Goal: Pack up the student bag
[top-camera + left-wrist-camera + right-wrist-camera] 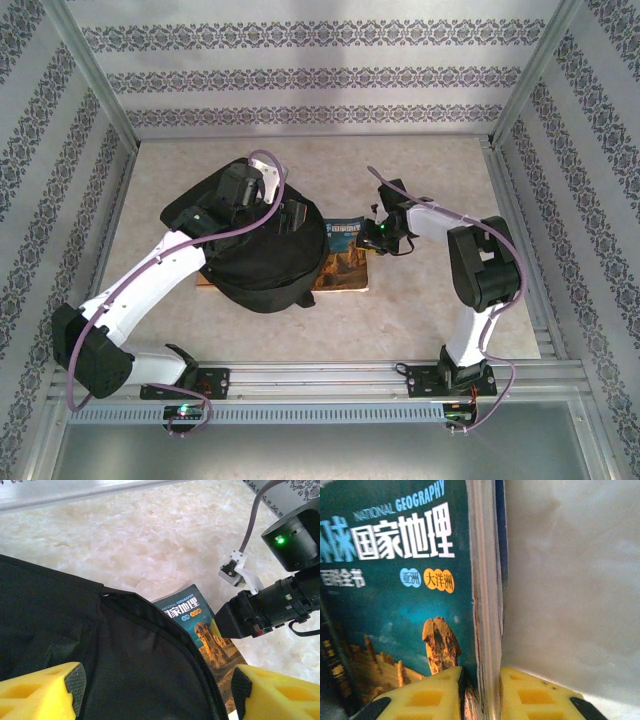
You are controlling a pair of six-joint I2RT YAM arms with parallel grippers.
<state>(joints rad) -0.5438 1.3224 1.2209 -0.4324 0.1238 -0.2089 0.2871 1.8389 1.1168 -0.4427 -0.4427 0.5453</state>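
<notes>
Now the right gripper (pixel 481 682) pinches the book (pixel 405 605) mid-frame at the student bag's (pixel 75 625) right edge, the left gripper's (pixel 157 687) jaws stand apart, and I think the book must slide inside next.

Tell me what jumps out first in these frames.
First is the big black backpack slumped mid-table, with the left gripper open just above its fabric. Next is the teal National Geography book poking out at the bag's right side, where the right gripper pinches its page edge.
</notes>
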